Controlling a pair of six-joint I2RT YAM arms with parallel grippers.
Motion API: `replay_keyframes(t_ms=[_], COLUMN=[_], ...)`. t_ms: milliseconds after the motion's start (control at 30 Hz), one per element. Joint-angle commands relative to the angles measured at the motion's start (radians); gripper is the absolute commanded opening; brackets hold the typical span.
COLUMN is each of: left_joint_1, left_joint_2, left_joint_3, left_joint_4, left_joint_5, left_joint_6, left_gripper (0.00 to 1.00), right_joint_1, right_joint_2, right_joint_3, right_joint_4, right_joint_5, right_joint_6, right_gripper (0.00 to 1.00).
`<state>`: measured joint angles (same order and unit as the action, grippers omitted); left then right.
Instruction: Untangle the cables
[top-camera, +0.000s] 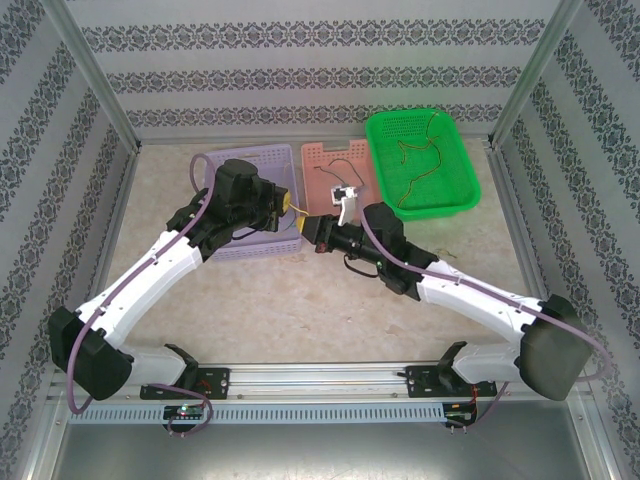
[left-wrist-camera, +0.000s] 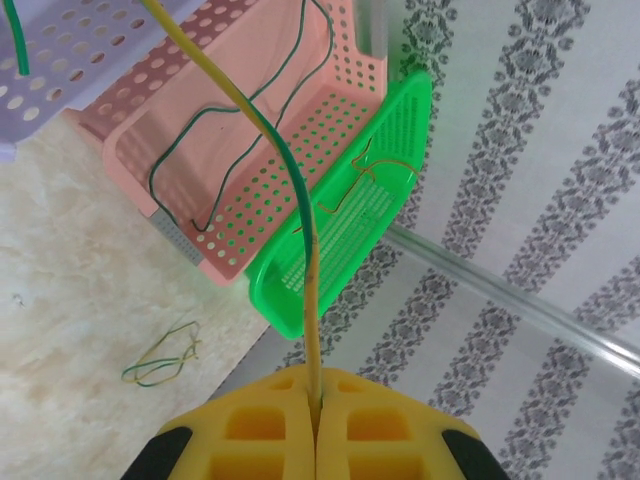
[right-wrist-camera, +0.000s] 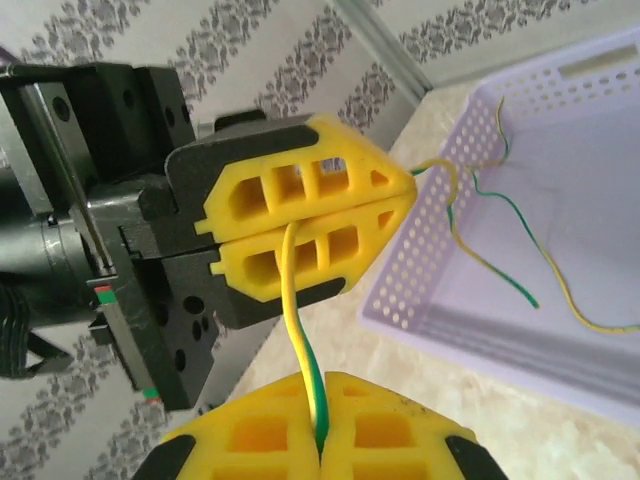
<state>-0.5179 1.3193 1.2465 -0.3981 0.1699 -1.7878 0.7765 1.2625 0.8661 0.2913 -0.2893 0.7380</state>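
Beige marbled table (top-camera: 300, 300) bearing three perforated baskets side by side along its far edge: lilac basket (top-camera: 262, 243), pink basket (top-camera: 330, 160), green basket (top-camera: 430, 208). A looped green-and-yellow cable (left-wrist-camera: 160, 365) lies on the bare tabletop, apart from the baskets.

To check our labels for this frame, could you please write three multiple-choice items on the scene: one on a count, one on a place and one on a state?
1. How many baskets stand on the table?
A. Two
B. Three
C. Four

2. Where does the orange wire lie?
A. In the green basket
B. On the bare table
C. Held by a claw

3. How are the two claws?
A. Both open
B. Left open, right shut
C. Both shut on a yellow-green cable

1 B: the lilac basket, pink basket and green basket stand in a row.
2 A: the wire rests on its green mesh.
3 C: the left claw and right claw each pinch that cable.
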Motion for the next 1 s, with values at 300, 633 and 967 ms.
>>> replay_keyframes(t_ms=[300, 633, 967], left_joint_1=[0.047, 0.046, 0.064], left_joint_2=[0.162, 0.136, 0.138], left_joint_3=[0.304, 0.32, 0.347], left_joint_4=[-0.174, -0.22, -0.268], left_joint_5=[0.155, 0.091, 0.042], left_joint_6=[0.778, 1.042, 1.164], left_gripper=[0.0, 0.0, 0.0], right_joint_1=[-0.015, -0.014, -0.051], right_joint_2=[0.135, 0.265, 0.268], right_joint_3=[0.25, 0.422, 0.445], right_joint_4=[-0.755, -1.048, -1.097], right_joint_5=[-0.602, -0.712, -0.736], right_joint_6=[-0.31, -0.483, -0.522], right_gripper=[0.0, 0.0, 0.0])
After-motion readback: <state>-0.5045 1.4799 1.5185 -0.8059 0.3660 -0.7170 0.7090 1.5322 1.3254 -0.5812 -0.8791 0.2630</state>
